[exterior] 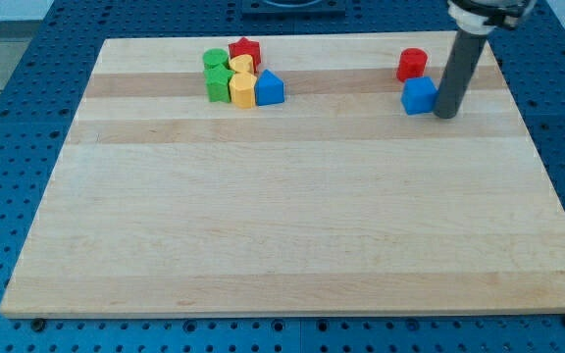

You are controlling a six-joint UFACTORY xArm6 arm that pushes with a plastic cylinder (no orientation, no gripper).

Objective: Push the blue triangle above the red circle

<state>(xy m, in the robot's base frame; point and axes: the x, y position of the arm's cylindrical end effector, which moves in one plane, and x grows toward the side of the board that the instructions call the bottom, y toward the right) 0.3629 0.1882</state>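
Our tip (446,115), a bare rod without jaws, touches the small blue cube's (419,96) right side near the board's top-right corner, below the red circle block (412,65). Light, rigid; likely pivots unless pushed centrally.

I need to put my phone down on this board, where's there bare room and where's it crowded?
The whole lower wooden board below both block groups is bare, and so is the top strip between the blue triangle and the red circle. Crowded: the upper-left cluster around the yellow block, and upper right, where my tip touches the blue cube.
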